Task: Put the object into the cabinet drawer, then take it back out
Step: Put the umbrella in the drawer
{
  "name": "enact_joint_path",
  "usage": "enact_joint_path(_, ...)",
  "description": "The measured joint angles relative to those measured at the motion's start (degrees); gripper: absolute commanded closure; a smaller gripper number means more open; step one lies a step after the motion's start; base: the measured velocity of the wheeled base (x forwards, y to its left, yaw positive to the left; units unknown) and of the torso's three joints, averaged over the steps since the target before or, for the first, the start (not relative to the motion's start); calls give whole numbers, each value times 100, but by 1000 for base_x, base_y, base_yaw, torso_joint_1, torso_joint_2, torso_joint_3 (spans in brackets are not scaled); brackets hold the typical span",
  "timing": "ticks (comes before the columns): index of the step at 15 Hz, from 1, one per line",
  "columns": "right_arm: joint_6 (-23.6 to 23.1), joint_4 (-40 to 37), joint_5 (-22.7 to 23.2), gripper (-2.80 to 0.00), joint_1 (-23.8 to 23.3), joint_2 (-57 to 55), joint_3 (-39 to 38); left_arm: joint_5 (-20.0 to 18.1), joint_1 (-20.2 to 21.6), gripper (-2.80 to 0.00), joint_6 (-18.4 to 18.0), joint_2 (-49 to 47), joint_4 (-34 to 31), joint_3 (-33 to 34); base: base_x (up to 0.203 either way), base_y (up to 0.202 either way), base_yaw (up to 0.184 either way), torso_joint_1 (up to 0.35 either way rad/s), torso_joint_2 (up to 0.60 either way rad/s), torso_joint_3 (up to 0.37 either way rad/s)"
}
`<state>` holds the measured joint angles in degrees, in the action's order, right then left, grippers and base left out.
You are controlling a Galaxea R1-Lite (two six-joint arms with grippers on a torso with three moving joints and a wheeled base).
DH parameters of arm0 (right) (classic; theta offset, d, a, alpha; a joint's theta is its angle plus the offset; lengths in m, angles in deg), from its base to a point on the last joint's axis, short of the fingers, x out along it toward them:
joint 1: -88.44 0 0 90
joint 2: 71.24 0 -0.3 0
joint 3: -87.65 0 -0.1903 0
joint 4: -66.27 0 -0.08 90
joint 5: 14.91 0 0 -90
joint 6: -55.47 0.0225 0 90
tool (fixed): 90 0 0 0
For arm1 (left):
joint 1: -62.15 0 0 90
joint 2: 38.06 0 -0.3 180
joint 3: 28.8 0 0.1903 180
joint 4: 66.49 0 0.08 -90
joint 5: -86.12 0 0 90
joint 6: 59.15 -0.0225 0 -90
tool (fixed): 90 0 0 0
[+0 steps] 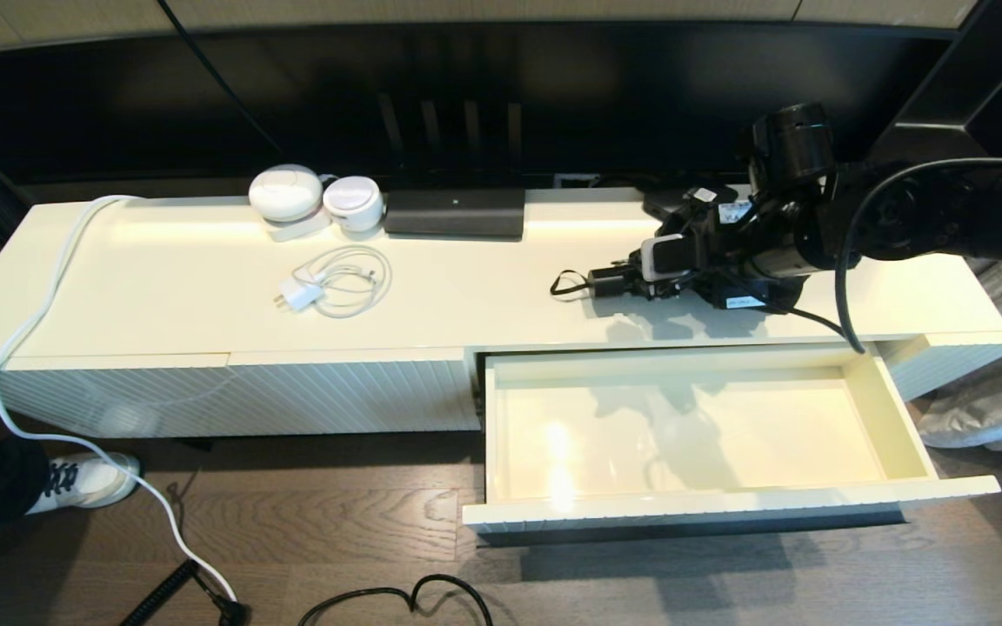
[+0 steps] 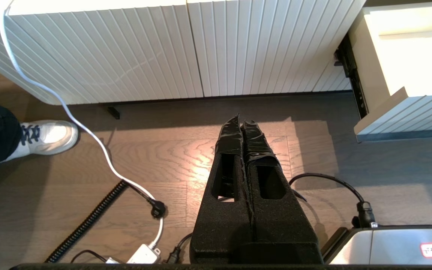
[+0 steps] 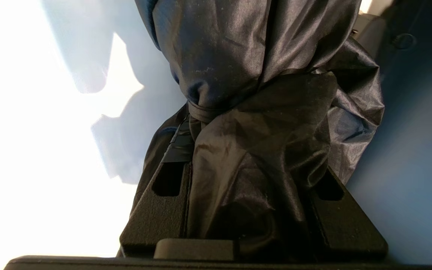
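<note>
The right gripper (image 3: 253, 210) pinches the umbrella (image 3: 261, 112) by its soft, slippery fabric — likely light, so the bundled middle suits; the left gripper (image 2: 243, 123) hangs pressed together.

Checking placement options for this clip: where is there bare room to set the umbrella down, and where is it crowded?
The open drawer holds nothing; its whole floor is free. The cabinet top is bare left of the white charger cable, and between that cable and the umbrella. Its back edge is crowded: white round devices, black box.

Right arm (image 1: 901, 209) black, looped black cable, white labels; left end effector (image 2: 243, 122) fingers black plastic, seemingly tape-wrapped tips.
</note>
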<state>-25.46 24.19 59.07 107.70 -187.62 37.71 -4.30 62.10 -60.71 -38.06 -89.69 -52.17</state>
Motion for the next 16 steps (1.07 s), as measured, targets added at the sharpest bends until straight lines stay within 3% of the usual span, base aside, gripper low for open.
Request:
enact_joint_path(3,6,-41,-5,0,63,510,-571,1,2,0,0,0,-2,0,0,0,0,0,0,0)
enact_joint_path(10,67,-121,-329,0,111,2232,-2781,-2,-2,0,-1,0,0,0,0,0,0,0,0,0)
enact_joint_path(16,973,-225,-416,0,326,3194,-4353,-4,0,0,0,0,0,0,0,0,0,0,0,0)
